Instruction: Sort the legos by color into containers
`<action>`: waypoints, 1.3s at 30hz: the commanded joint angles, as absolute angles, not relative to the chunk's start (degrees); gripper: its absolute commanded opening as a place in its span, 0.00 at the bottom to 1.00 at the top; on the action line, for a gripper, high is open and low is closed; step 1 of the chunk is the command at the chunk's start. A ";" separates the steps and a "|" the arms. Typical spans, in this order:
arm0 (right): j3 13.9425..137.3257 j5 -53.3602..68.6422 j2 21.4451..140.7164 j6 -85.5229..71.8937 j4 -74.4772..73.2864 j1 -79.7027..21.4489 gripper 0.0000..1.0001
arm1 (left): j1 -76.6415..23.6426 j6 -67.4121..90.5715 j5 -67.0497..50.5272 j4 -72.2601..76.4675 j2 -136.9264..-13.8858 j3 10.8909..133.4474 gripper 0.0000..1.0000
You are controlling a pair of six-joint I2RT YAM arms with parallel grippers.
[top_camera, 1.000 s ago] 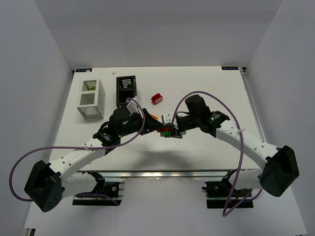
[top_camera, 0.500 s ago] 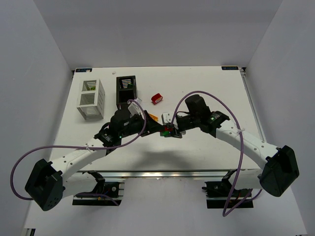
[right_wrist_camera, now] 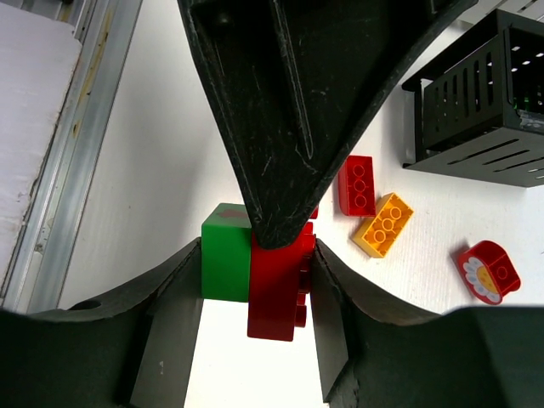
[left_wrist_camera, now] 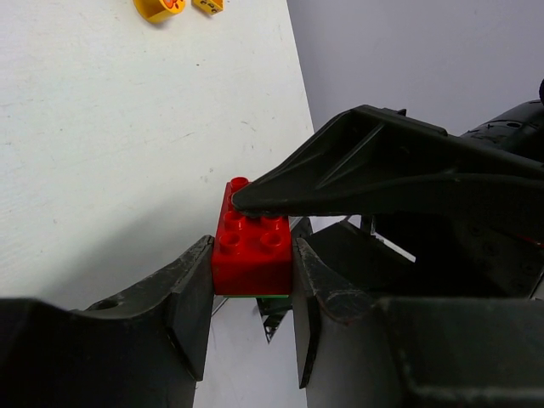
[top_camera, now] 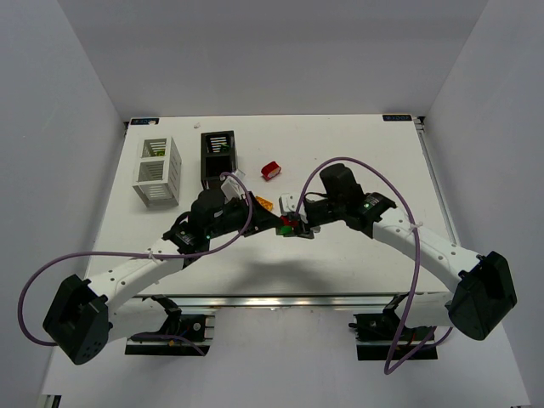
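Observation:
A red brick (left_wrist_camera: 252, 251) joined to a green brick (right_wrist_camera: 225, 255) is held off the table at its middle (top_camera: 289, 226). My left gripper (left_wrist_camera: 252, 285) is shut on the red brick's sides. My right gripper (right_wrist_camera: 255, 285) is shut across the pair, one finger on the green brick, the other on the red brick (right_wrist_camera: 276, 293). The right gripper's finger (left_wrist_camera: 365, 161) lies over the red brick in the left wrist view. The white bin (top_camera: 156, 172) and the black bin (top_camera: 218, 155) stand at the back left.
On the table lie a red brick (right_wrist_camera: 356, 184), an orange-yellow brick (right_wrist_camera: 382, 224) and a red rounded piece (right_wrist_camera: 486, 272), near the black bin (right_wrist_camera: 484, 110). A round yellow-orange piece (left_wrist_camera: 158, 7) lies further off. The red rounded piece (top_camera: 271, 170) lies behind the grippers.
My left gripper has closed on the red and green pair held by the right gripper, and now grips the red brick. The right arm has hardly moved.

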State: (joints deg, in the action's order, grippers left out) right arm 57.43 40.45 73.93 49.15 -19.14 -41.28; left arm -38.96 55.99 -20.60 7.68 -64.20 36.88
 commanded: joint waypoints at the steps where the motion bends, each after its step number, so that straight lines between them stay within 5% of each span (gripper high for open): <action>1: 56.78 40.69 72.60 46.33 -16.44 -41.48 0.54 | -39.37 55.72 -19.70 8.62 -62.58 37.70 0.15; 2: 56.60 40.17 72.60 45.36 -15.39 -41.48 0.72 | -39.37 55.64 -18.99 8.27 -62.23 37.79 0.14; 4: 56.43 39.47 72.51 41.76 -14.16 -41.40 0.89 | -39.37 55.20 -17.41 6.69 -60.66 37.71 0.07; 13: 56.69 39.98 72.25 29.02 -10.54 -37.19 0.89 | -39.11 53.62 -5.20 0.44 -53.09 34.63 0.00; 22: 53.72 49.74 73.57 -3.30 -0.21 -30.58 0.89 | -38.94 52.64 -0.79 8.95 -47.11 28.83 0.00; 30: 55.19 31.31 74.44 -20.20 2.12 -36.56 0.89 | -38.85 59.40 4.75 6.33 -51.50 32.34 0.00; 39: 58.36 27.78 79.54 -22.68 3.60 -39.64 0.89 | -38.94 61.87 5.54 6.86 -54.76 34.01 0.00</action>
State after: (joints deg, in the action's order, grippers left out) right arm 55.77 30.76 78.67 -20.56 0.82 -38.30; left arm -39.11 60.51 4.34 5.82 -55.09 31.42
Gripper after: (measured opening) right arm 0.895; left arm 0.467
